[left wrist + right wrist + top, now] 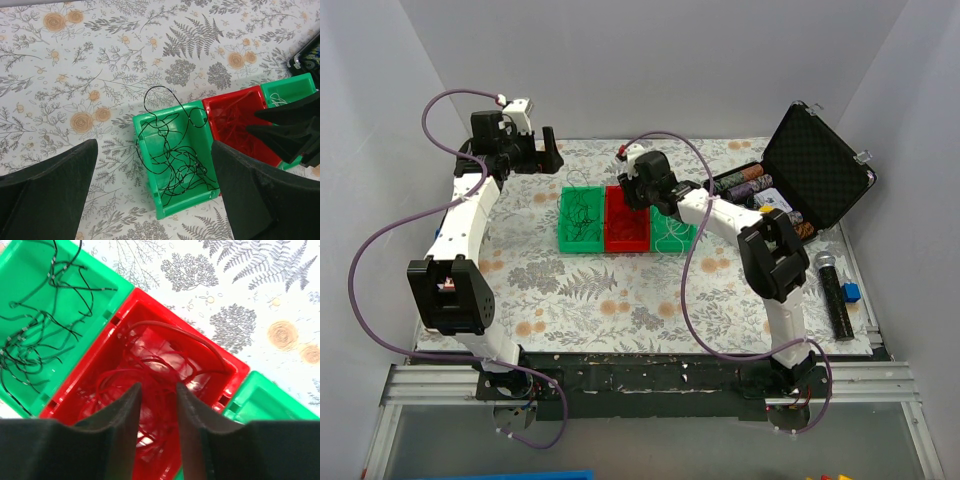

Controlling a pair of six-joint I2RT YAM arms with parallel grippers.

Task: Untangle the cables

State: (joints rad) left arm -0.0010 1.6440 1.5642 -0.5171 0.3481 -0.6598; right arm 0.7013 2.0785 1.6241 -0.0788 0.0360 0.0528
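Observation:
The cables lie sorted in three bins side by side. Black cables (pixel 175 160) fill the left green bin (pixel 582 222), and one loop hangs over its far rim. Red cables (pixel 155 360) lie in the red bin (pixel 627 225). White cables (pixel 670 236) sit in the right green bin (pixel 295 87). My right gripper (pixel 157 390) hovers just over the red bin, open by a narrow gap, with red wire showing below between its fingers and none pinched. My left gripper (pixel 154 145) is open wide and empty, high above the black cables' bin, at the table's back left (pixel 548 148).
An open black case (pixel 815 165) with small items stands at the back right. A black microphone (pixel 835 290) and a blue block (pixel 851 293) lie near the right edge. Purple hoses loop from both arms. A floral cloth covers the table.

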